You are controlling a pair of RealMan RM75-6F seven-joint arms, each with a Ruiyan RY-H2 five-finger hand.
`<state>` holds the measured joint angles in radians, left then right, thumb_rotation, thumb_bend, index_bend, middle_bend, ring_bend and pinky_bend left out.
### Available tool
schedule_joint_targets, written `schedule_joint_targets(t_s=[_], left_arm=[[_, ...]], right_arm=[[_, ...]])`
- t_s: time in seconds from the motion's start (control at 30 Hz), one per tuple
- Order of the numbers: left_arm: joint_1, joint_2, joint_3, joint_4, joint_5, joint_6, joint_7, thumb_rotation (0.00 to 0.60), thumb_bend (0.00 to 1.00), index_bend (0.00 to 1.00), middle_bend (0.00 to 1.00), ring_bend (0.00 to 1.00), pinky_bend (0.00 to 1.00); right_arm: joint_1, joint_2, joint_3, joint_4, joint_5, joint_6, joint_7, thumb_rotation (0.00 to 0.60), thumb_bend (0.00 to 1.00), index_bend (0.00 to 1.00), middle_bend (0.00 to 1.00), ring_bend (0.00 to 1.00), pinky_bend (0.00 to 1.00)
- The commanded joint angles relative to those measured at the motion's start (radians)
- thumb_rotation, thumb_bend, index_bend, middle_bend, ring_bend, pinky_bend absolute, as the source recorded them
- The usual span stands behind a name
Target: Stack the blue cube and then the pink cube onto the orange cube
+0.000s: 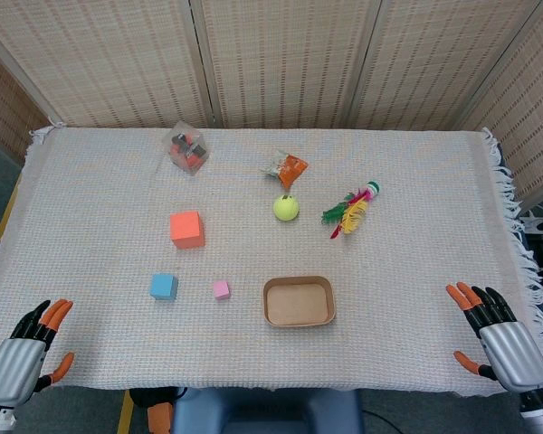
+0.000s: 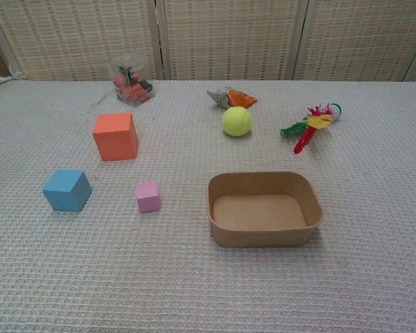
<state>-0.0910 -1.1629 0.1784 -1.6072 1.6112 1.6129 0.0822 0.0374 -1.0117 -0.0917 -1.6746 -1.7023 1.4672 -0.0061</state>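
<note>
The orange cube (image 1: 187, 229) (image 2: 115, 136) stands left of the table's middle. Nearer the front edge lies the blue cube (image 1: 164, 287) (image 2: 67, 189), and just to its right the smaller pink cube (image 1: 221, 289) (image 2: 148, 196). All three sit apart on the woven cloth. My left hand (image 1: 25, 357) hovers at the front left corner, fingers apart and empty, well away from the cubes. At the front right edge my right hand (image 1: 500, 336) is likewise spread and holds nothing. Neither hand appears in the chest view.
A shallow brown tray (image 1: 299, 319) (image 2: 263, 236) sits right of the pink cube. Further back are a yellow-green ball (image 1: 286, 208) (image 2: 236, 121), an orange wrapper (image 1: 287, 167), a feathered toy (image 1: 351, 211) (image 2: 308, 126) and a clear packet of small parts (image 1: 187, 149) (image 2: 130, 87).
</note>
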Motion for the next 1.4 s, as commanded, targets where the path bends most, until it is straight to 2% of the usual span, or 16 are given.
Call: schedule_joint_targets(t_s=[0.03,0.1,0.17,0.2,0.23,0.3,0.33,0.43,0.57,0.67,0.83,1.07,1.3,1.4], left_arm=[[-0.002,-0.001,-0.001,-0.002,0.008,-0.017,-0.004,0.600,0.35,0.02,0.07,0.01,0.17],[-0.005,-0.001,-0.001,-0.004,0.012,-0.024,-0.005,0.600,0.35,0.02,0.09,0.03,0.21],[-0.022,-0.005,-0.005,-0.014,0.032,-0.049,0.001,0.600,0.35,0.03,0.18,0.13,0.35],[-0.064,-0.022,-0.023,-0.026,0.067,-0.089,0.033,0.600,0.35,0.03,0.25,0.21,0.45],[-0.116,-0.040,-0.050,-0.044,0.060,-0.166,0.079,0.600,0.35,0.04,0.35,0.33,0.58],[-0.166,-0.046,-0.077,-0.079,0.017,-0.266,0.134,0.600,0.36,0.06,0.49,0.49,0.72],[-0.190,-0.048,-0.092,-0.098,-0.007,-0.312,0.168,0.600,0.36,0.06,0.56,0.57,0.77],[-0.263,-0.074,-0.147,-0.136,-0.094,-0.438,0.266,0.600,0.36,0.06,0.67,0.69,0.88],[-0.348,-0.119,-0.221,-0.146,-0.250,-0.572,0.356,0.600,0.36,0.06,0.76,0.77,0.93],[-0.386,-0.161,-0.260,-0.122,-0.323,-0.595,0.414,0.600,0.36,0.04,0.81,0.81,0.96],[-0.431,-0.209,-0.285,-0.092,-0.417,-0.636,0.457,0.600,0.35,0.06,0.99,0.99,1.00],[-0.478,-0.265,-0.301,-0.044,-0.484,-0.652,0.474,0.600,0.34,0.11,1.00,1.00,1.00],[-0.482,-0.292,-0.288,0.007,-0.512,-0.624,0.481,0.600,0.34,0.22,1.00,1.00,1.00],[-0.481,-0.295,-0.282,0.020,-0.518,-0.613,0.482,0.600,0.34,0.24,1.00,1.00,1.00]], right_arm=[[-0.001,0.001,-0.001,-0.002,-0.004,0.004,0.001,0.600,0.10,0.00,0.00,0.00,0.00],[-0.001,0.000,-0.001,-0.002,-0.006,0.006,0.002,0.600,0.10,0.00,0.00,0.00,0.00],[-0.003,-0.001,-0.001,-0.002,-0.010,0.010,0.000,0.600,0.10,0.00,0.00,0.00,0.00],[0.000,-0.004,-0.001,-0.002,-0.010,0.005,-0.002,0.600,0.10,0.00,0.00,0.00,0.00],[0.004,-0.008,0.001,-0.004,-0.006,-0.005,-0.006,0.600,0.10,0.00,0.00,0.00,0.00],[0.008,-0.010,0.002,-0.007,-0.003,-0.014,-0.012,0.600,0.10,0.00,0.00,0.00,0.00],[0.010,-0.010,0.001,-0.007,-0.004,-0.017,-0.014,0.600,0.10,0.00,0.00,0.00,0.00],[0.013,-0.013,0.001,-0.005,-0.009,-0.019,-0.017,0.600,0.10,0.00,0.00,0.00,0.00],[0.017,-0.010,0.003,-0.006,0.006,-0.032,-0.015,0.600,0.10,0.00,0.00,0.00,0.00],[0.016,-0.005,0.005,-0.008,0.015,-0.035,-0.012,0.600,0.10,0.00,0.00,0.00,0.00],[0.013,0.001,0.011,-0.008,0.031,-0.029,-0.004,0.600,0.10,0.00,0.00,0.00,0.00],[0.010,0.007,0.013,-0.008,0.035,-0.022,0.006,0.600,0.10,0.00,0.00,0.00,0.00],[0.011,0.010,0.015,-0.006,0.039,-0.024,0.013,0.600,0.10,0.00,0.00,0.00,0.00],[0.012,0.010,0.016,-0.007,0.039,-0.026,0.012,0.600,0.10,0.00,0.00,0.00,0.00]])
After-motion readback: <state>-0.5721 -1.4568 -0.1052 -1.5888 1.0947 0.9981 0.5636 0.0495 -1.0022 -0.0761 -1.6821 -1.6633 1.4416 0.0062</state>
